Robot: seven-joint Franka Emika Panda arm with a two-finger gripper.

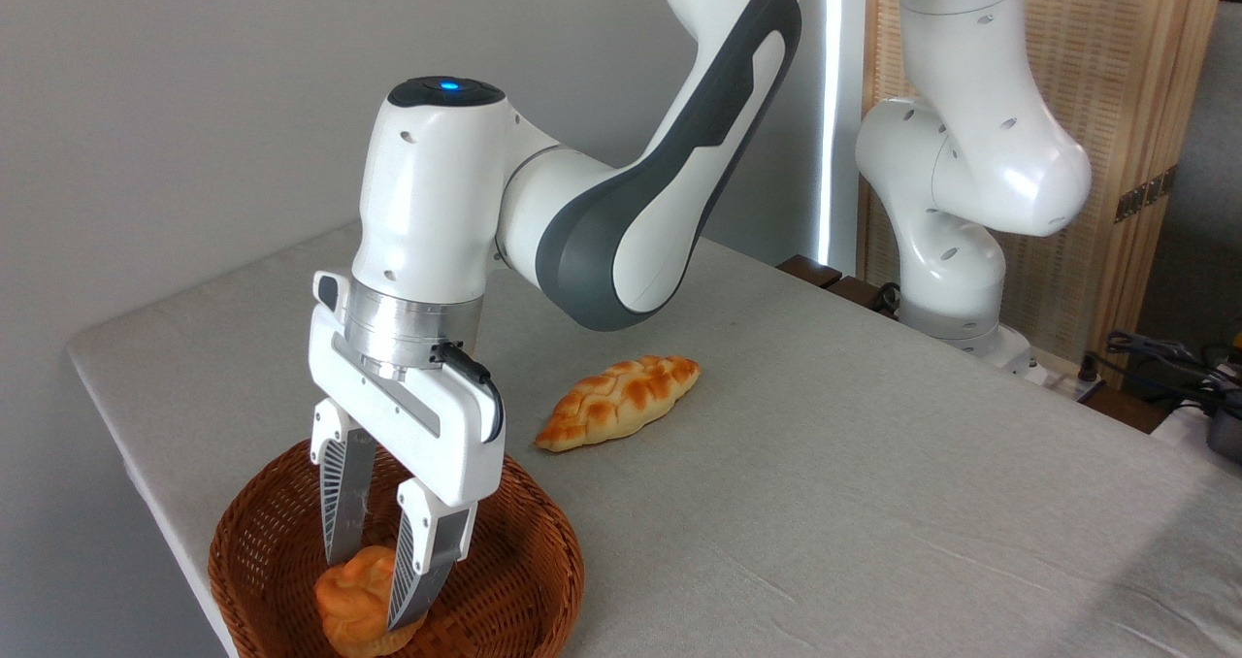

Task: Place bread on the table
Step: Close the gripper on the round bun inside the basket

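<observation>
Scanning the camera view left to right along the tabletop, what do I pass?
Wicker basket → small bun inside it, with the gripper fingers on either side of it → long braided loaf lying on the table → robot base at the far right edge.

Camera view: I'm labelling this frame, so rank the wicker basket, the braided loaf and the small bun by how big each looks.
1. Wicker basket, clearly largest.
2. Braided loaf on the table.
3. Small bun in the basket, partly hidden by the gripper; it sits nearer the camera yet looks smaller than the loaf.
</observation>
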